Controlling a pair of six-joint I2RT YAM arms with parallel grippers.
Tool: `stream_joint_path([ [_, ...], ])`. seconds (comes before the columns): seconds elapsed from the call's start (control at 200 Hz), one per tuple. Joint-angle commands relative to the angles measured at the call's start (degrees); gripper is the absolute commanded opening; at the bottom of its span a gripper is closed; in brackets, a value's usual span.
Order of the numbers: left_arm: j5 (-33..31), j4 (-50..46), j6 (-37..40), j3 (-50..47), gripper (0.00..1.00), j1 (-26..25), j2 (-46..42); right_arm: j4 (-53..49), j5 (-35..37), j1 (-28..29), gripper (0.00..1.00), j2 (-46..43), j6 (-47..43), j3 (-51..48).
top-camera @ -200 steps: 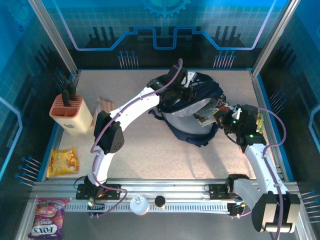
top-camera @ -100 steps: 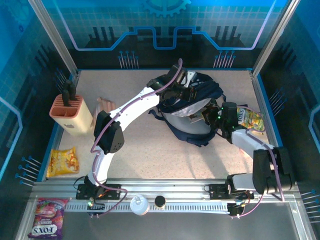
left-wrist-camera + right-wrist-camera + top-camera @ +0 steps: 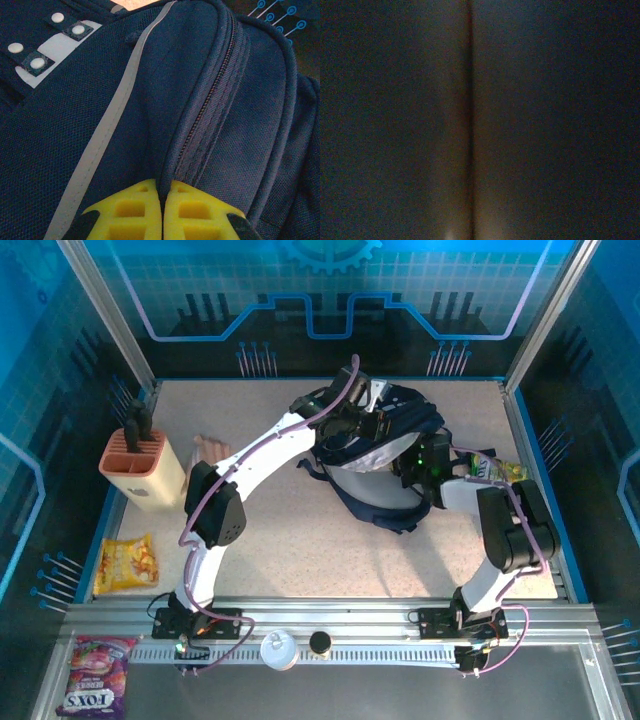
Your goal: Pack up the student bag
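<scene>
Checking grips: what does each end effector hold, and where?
Left end effector pinches the student bag by the fabric fold at its zipper. Right end effector is shut in the bag's mouth; its hold cannot be told.

You see the large dark navy fabric backpack [image 3: 412, 422] lying at the far middle of the table [image 3: 300, 540], mouth open, pale lining showing, black straps splayed nearward.

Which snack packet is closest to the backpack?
The yellow-green packet on the right, lying just beside the student bag. The orange packet lies far off at the left edge, and the purple packet sits at the near left corner.
</scene>
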Motion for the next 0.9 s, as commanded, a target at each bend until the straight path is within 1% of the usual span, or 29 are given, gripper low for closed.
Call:
stream_joint_path([
  [0.0, 1.7, 4.1, -1.5, 0.3, 0.0, 0.8, -5.9, 1.4, 1.7, 1.4, 0.01, 2.9, 1.9, 3.4],
  [0.085, 1.4, 3.8, -1.5, 0.2, 0.0, 1.0, -5.9, 3.0, -0.7, 1.4, 0.11, 3.8, 1.6, 3.9],
  [0.135, 1.5, 3.9, -1.7, 0.1, 0.0, 1.1, -5.9, 3.3, -1.8, 1.4, 0.21, 3.5, 1.8, 3.4],
  [0.215, 1.5, 4.2, -2.2, -0.2, 0.0, 1.4, -5.8, 3.4, -3.4, 1.1, 0.33, 1.9, 1.3, 1.6],
  [0.325, 1.7, 4.5, -3.0, -0.6, 0.0, 1.9, -5.7, 1.3, -4.9, 0.5, 0.5, -2.6, 0.2, -1.9],
  [0.445, 1.8, 4.8, -2.9, -1.1, 0.0, 2.1, -5.7, -4.5, -6.0, -0.4, 0.65, -9.8, -2.3, -5.7],
  [0.535, 1.8, 5.1, -2.9, -1.9, 0.0, 2.2, -5.7, -11.0, -5.1, -0.8, 0.71, -16.4, -5.9, -7.9],
  [0.6, 1.9, 5.6, -2.9, -2.6, 0.0, 2.4, -5.6, -19.0, -2.7, -1.2, 0.74, -21.8, -9.0, -8.7],
  [0.67, 2.1, 6.0, -3.1, -3.5, 0.0, 2.4, -5.6, -26.4, 1.2, -1.4, 0.77, -27.3, -12.3, -9.2],
  [0.81, 3.2, 7.1, -4.0, -5.6, 0.0, 2.4, -5.3, -40.7, 11.4, -1.7, 0.77, -37.9, -17.8, -8.9],
  [0.895, 7.0, 6.6, -4.2, -6.0, 0.0, 2.4, -4.5, -46.5, 16.2, -1.7, 0.78, -44.1, -19.8, -8.4],
])
